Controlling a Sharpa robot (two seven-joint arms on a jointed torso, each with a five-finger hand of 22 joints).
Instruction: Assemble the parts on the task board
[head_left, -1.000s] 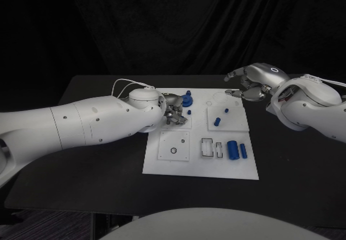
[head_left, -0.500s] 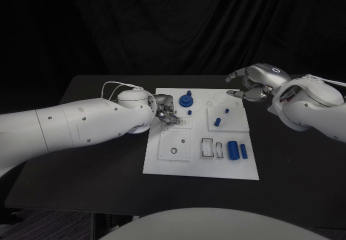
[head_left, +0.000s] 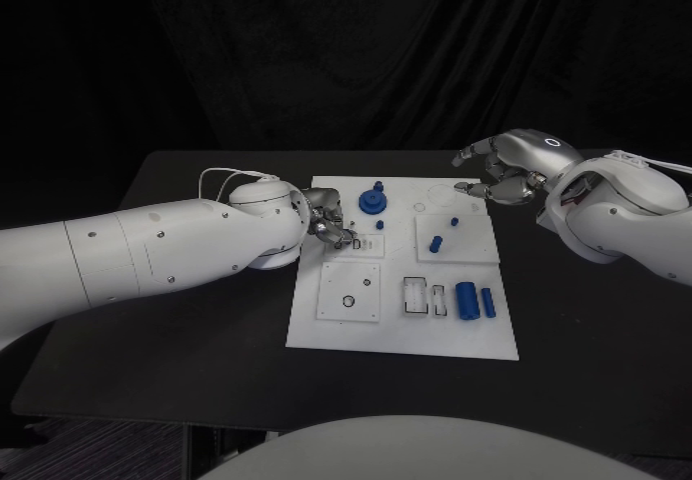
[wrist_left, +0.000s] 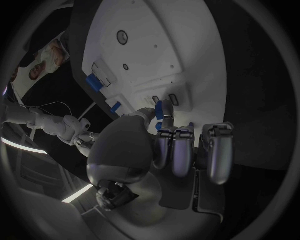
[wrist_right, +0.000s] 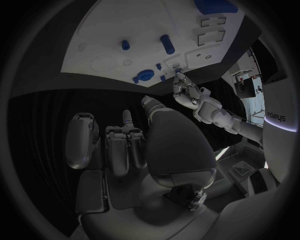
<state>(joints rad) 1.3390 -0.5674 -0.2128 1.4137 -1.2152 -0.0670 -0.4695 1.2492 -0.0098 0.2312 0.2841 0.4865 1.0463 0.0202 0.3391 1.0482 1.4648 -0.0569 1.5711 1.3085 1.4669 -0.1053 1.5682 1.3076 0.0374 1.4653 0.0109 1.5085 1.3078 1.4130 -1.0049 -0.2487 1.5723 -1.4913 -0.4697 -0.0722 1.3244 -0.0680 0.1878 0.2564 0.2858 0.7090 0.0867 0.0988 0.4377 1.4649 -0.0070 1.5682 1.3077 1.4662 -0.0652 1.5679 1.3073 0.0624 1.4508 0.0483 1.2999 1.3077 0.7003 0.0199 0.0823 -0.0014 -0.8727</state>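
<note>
The white task board (head_left: 404, 332) lies mid-table. At its far edge a round blue part (head_left: 374, 204) stands with a peg (head_left: 378, 186) behind it, and a small blue piece (head_left: 379, 225) sits just in front. My left hand (head_left: 329, 223) hovers over the board's left side beside these, fingers curled in with another small blue piece held at their tips. Its wrist view puts the held piece (wrist_left: 159, 108) at the tips of the curled fingers (wrist_left: 182, 152). My right hand (head_left: 498, 172) hangs above the board's far right corner, fingers loosely apart and holding nothing.
A blue peg (head_left: 434, 241) and a tiny blue part (head_left: 453, 221) stand on the board's right half. A thick blue cylinder (head_left: 466, 299) and a thinner one (head_left: 488, 302) lie near the right edge, beside rectangular slots (head_left: 415, 293). Black table (head_left: 202, 340) surrounds the board.
My left hand has drawn back to the left, away from the round blue part. The right hand has hardly moved.
</note>
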